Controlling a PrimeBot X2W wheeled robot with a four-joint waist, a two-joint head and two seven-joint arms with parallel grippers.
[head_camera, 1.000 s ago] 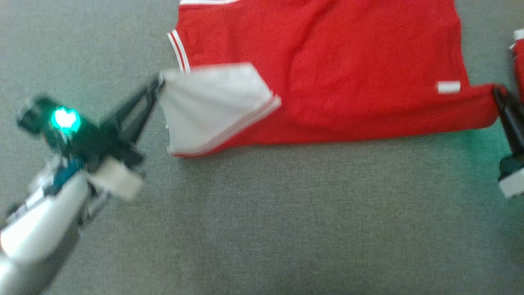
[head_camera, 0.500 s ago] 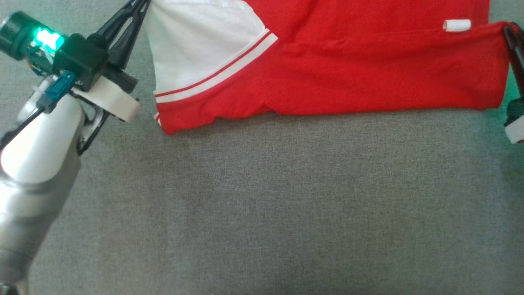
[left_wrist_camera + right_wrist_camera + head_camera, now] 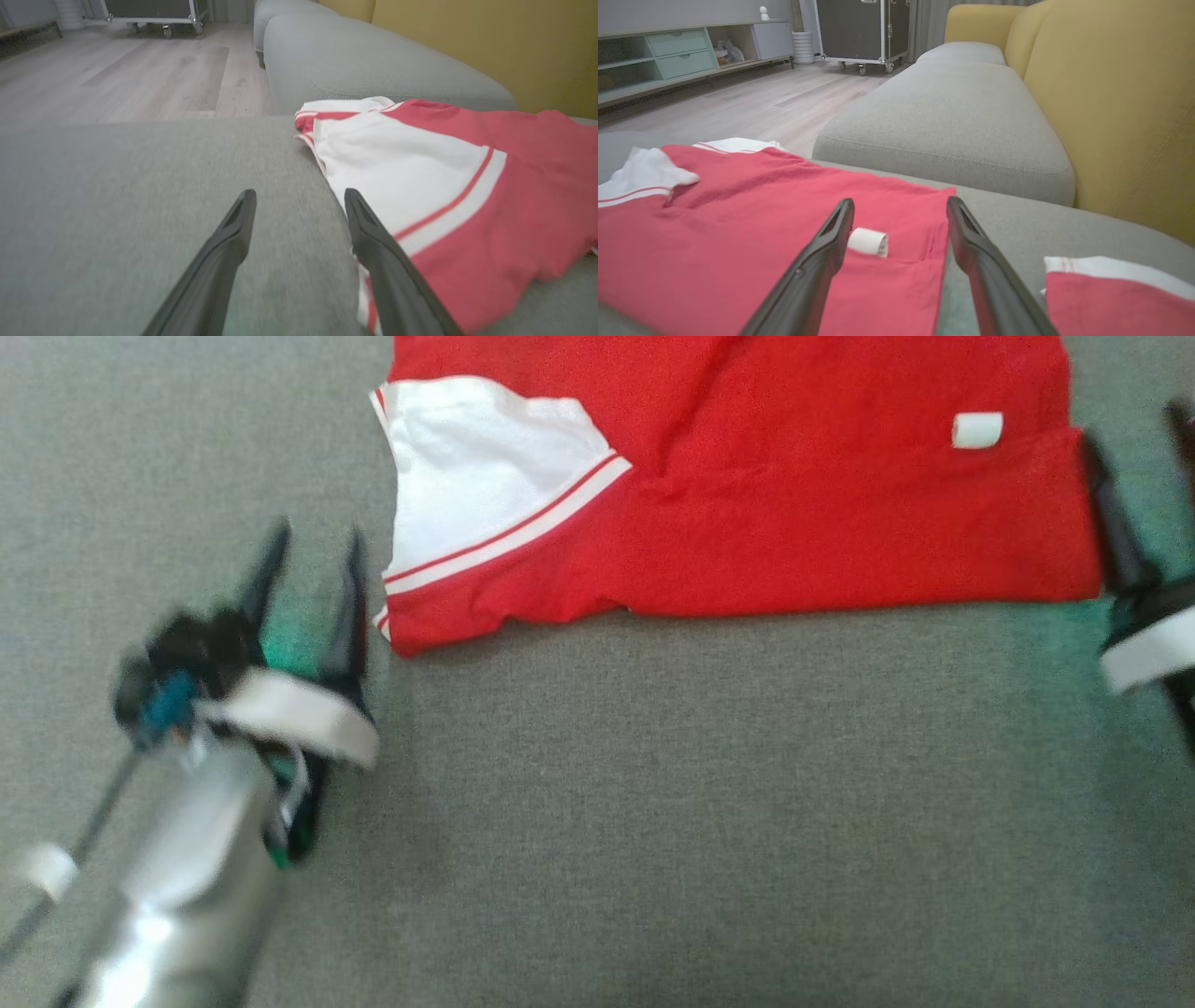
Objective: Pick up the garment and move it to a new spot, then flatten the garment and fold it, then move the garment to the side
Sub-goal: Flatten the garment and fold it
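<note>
The jersey point(image 3: 794, 523) lies on the sofa cushion point(image 3: 653, 803); the left gripper point(image 3: 316, 537) sits just beside its left edge; the right gripper point(image 3: 1134, 429) just beside its right edge.

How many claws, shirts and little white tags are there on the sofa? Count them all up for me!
Claws: 2, the left claw and the right claw, both open
Red-and-white shirt: 1
White tag on the shirt: 1
Separate red-and-white cloth piece: 1 (it could be part of the same shirt; I cannot tell)
Total: 5
</note>
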